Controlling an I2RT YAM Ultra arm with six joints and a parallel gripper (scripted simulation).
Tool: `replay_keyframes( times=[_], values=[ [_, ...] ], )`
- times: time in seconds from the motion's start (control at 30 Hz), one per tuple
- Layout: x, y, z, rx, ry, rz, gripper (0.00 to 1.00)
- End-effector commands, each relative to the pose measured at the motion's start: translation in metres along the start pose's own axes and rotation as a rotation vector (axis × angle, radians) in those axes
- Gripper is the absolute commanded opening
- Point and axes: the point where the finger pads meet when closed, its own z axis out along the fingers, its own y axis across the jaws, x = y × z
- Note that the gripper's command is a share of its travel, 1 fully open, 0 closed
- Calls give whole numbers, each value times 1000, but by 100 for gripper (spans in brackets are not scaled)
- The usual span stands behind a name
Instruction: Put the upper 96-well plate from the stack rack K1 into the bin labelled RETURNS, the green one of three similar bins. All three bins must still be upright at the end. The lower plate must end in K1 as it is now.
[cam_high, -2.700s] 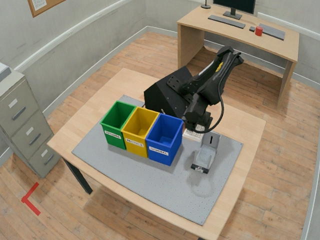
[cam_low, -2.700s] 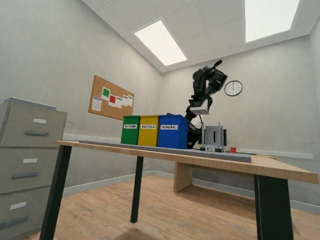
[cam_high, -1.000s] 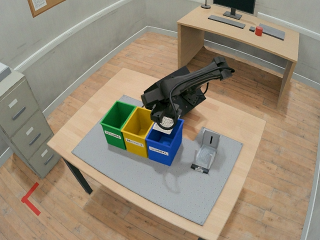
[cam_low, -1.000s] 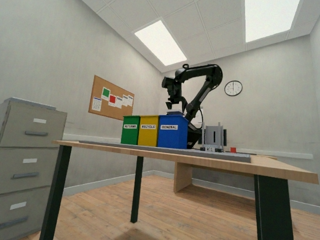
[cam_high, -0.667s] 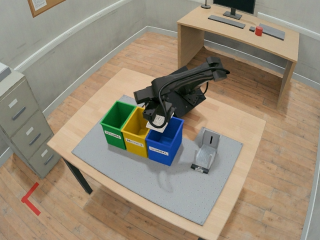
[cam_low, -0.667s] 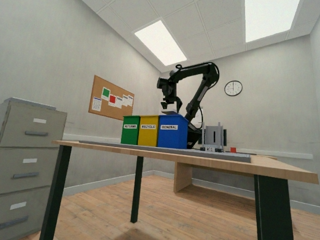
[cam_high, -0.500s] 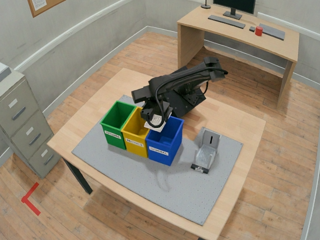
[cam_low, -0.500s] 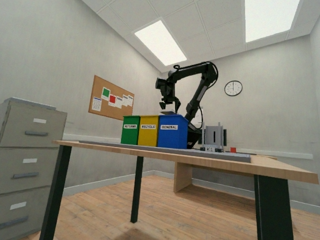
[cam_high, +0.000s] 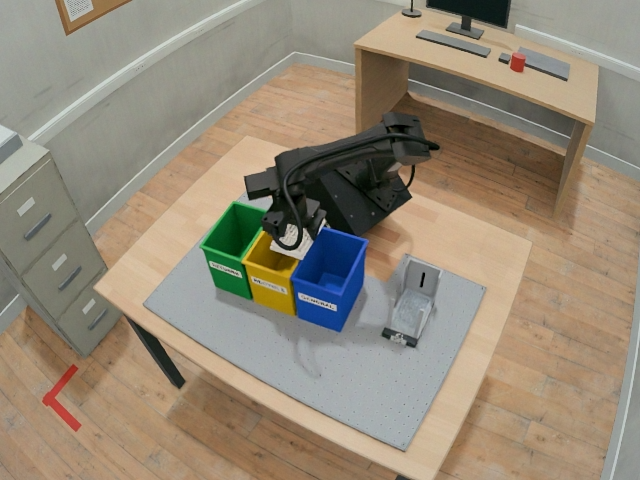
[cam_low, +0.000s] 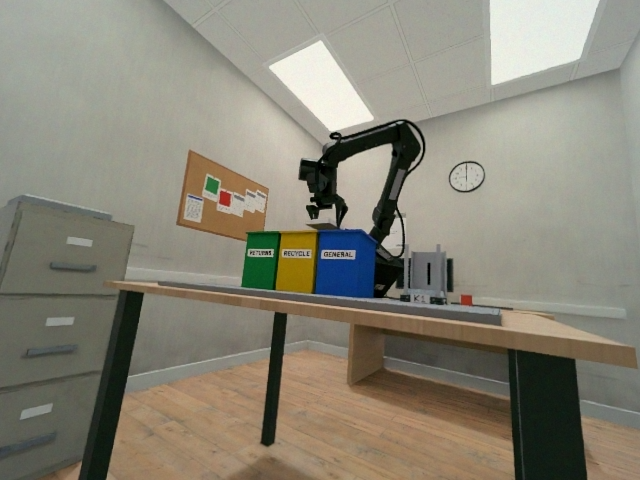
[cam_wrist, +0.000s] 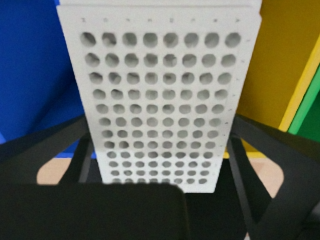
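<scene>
The hand (cam_high: 292, 230) pinches the white plate (cam_high: 293, 238) by its long sides, fingers set wide against both edges, as the wrist view shows the rows of wells running away from the camera. The plate hangs above the bins, over the rear of the yellow bin (cam_high: 271, 271) and close to its shared wall with the blue bin (cam_high: 330, 276); in the wrist view blue fills the left, yellow the right, and a sliver of green shows at the far right edge. The green bin (cam_high: 231, 248), labelled RETURNS in the exterior view, stands at the outer end of the row, just beside the yellow one, with no plate in it. All three bins stand upright and touching on the grey mat (cam_high: 268, 361). Well apart on the same mat, rack K1 (cam_high: 413, 302) holds the lower plate (cam_high: 410, 310). The mat lies on the wooden surface (cam_high: 465, 248), with the arm's black base (cam_high: 356, 198) behind the bins.
</scene>
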Motion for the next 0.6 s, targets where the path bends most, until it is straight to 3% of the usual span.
replay_keyframes(
  times=[0.0, 0.13, 0.57],
  values=[
    [-10, -16, -15, 31, -36, -22, 0],
    [-13, -33, -16, 48, -41, -34, 0],
    [-13, -66, -17, 31, -36, -21, 0]
  ],
)
